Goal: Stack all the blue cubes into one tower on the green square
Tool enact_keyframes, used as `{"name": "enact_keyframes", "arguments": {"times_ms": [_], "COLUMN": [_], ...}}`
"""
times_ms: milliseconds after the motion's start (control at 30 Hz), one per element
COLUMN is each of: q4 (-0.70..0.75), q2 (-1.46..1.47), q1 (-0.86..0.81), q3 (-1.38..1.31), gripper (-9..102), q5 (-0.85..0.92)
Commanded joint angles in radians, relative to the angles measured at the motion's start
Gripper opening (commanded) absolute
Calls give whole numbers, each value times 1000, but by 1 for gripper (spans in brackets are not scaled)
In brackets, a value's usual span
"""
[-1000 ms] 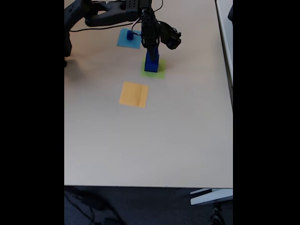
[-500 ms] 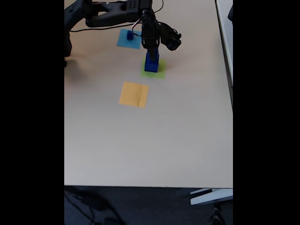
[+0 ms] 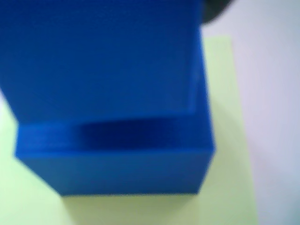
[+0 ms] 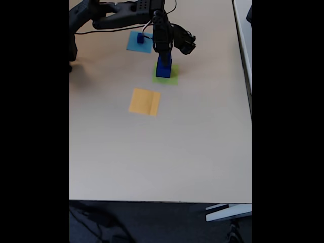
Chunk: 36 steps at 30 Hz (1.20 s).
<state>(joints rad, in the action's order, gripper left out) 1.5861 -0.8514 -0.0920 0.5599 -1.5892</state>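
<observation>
In the fixed view a dark-blue cube stands on the green square (image 4: 173, 78) at the far side of the table. My gripper (image 4: 163, 52) points straight down above it; how its jaws stand is too small to tell. The wrist view looks down at close range on a smaller blue cube (image 3: 103, 56) just over a wider, open-topped one (image 3: 112, 168), with the green square (image 3: 229, 140) beneath them. Another small blue cube (image 4: 140, 37) sits on the light-blue square (image 4: 139, 44) to the left of the arm.
An orange-yellow square (image 4: 144, 102) lies nearer the camera than the green square. The beige table (image 4: 162, 152) stretches toward the near edge. The dark arm (image 4: 116, 14) and its cables cross the far left corner.
</observation>
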Motion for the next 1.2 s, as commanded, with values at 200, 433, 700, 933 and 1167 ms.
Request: {"name": "enact_keyframes", "arguments": {"times_ms": [200,433,700,933,1167], "q4": [9,11,8,5,0], "q2": [-14,-11,-5,-2,8], "q1": [6,6,6,6,8], "q3": [-38,-28,-32,-32,-34], "gripper": [8,7,7,7,9], "q5": [11,26,35,37,41]}}
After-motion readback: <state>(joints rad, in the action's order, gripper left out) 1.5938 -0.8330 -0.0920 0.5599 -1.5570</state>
